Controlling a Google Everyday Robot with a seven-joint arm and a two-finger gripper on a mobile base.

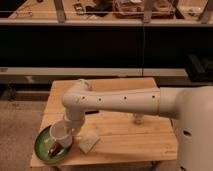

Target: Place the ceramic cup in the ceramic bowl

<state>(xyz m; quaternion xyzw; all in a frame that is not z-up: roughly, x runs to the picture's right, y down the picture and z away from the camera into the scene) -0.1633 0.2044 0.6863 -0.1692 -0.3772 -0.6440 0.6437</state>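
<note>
The white ceramic cup (59, 134) is upright at the end of my arm, right over the right part of the green ceramic bowl (42, 146), above its surface. My gripper (65, 129) comes down on the cup from above and right and is shut on it. The bowl sits at the front left corner of the wooden table (125, 136). A brown object (54, 148) lies in the bowl just below the cup. The wrist hides much of the fingers.
A flat pale square pad (89, 143) lies just right of the bowl. A small white bottle-like figure (137, 119) stands right of centre. My large white arm (130, 102) spans the table from the right. Dark shelving stands behind the table.
</note>
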